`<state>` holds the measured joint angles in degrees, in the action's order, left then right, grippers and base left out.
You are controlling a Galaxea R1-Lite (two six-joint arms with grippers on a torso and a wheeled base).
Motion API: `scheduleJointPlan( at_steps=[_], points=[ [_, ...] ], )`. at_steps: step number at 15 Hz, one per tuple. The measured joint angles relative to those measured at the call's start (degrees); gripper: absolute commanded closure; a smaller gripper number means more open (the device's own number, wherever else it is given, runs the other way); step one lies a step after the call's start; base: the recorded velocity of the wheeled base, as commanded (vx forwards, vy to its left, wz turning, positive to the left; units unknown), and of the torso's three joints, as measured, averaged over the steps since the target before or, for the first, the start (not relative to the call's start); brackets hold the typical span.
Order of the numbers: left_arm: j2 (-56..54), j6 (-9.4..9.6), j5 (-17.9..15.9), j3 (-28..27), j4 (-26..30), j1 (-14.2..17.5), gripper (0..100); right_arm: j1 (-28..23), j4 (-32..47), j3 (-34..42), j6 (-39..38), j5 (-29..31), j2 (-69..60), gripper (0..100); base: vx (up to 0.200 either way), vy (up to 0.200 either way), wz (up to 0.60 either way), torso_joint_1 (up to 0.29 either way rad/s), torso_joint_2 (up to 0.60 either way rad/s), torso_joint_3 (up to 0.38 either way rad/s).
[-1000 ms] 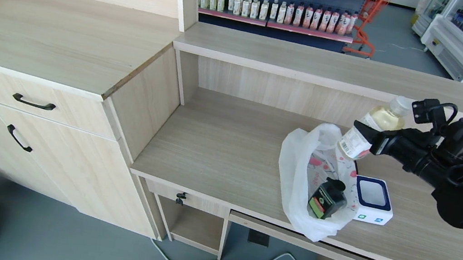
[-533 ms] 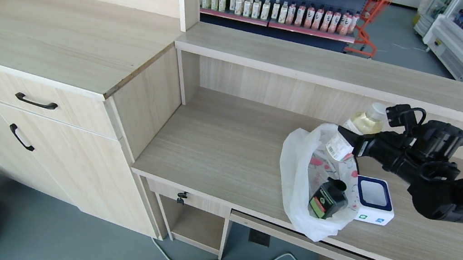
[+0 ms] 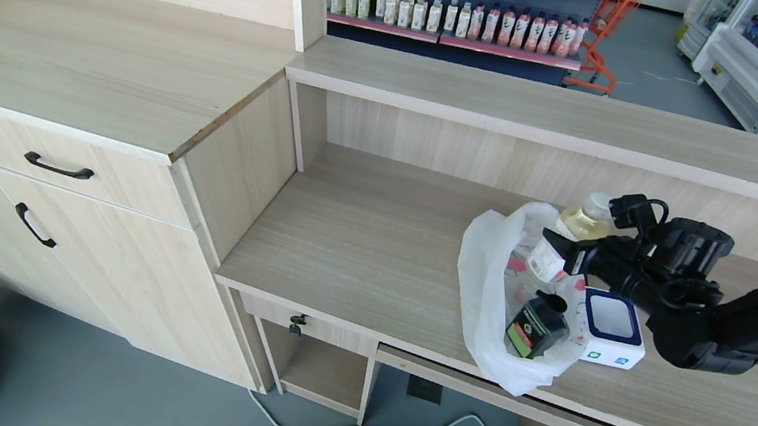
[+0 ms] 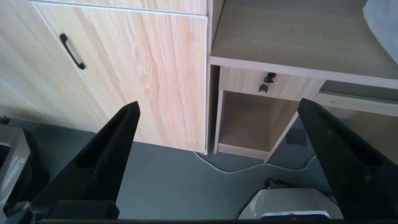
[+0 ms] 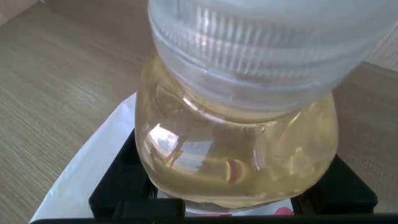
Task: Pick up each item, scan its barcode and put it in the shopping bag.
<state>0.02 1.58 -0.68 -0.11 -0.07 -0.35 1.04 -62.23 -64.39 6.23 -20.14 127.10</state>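
Observation:
My right gripper (image 3: 572, 253) is shut on a clear bottle of pale yellow drink (image 3: 569, 235), tilted, with its white cap up and its labelled base over the mouth of the white shopping bag (image 3: 488, 289). Up close the bottle (image 5: 236, 130) shows between the black fingers (image 5: 118, 193). A dark green bottle (image 3: 536, 325) lies inside the bag. The white scanner with a blue rim (image 3: 611, 327) sits on the counter just right of the bag. My left gripper (image 4: 217, 165) hangs open over the floor in front of the cabinet.
The bag and scanner rest on a low wooden counter (image 3: 374, 242) under a raised ledge (image 3: 559, 116). A taller counter (image 3: 87, 56) with drawers stands at the left. Shelves of bottles (image 3: 453, 17) line the back.
My right arm has carried the yellow bottle down and to the left, from above the scanner to the bag's mouth.

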Motion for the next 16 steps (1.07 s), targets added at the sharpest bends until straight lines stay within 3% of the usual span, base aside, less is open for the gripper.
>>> scheduleJointPlan(
  at_steps=[10, 16],
  points=[
    [0.0, 0.00, 0.0, 0.1, 0.0, 0.0, 0, 0.7, -4.1, -1.6, 0.3, -0.2, 6.7, 100, 0.000, 0.000, 0.00, 0.000, 0.00, 0.000],
    [0.0, 0.00, 0.0, 0.0, 0.0, 0.0, 0, 0.1, -4.1, -2.3, 5.8, -0.6, 9.6, 100, 0.000, 0.000, 0.00, 0.000, 0.00, 0.000]
  ],
)
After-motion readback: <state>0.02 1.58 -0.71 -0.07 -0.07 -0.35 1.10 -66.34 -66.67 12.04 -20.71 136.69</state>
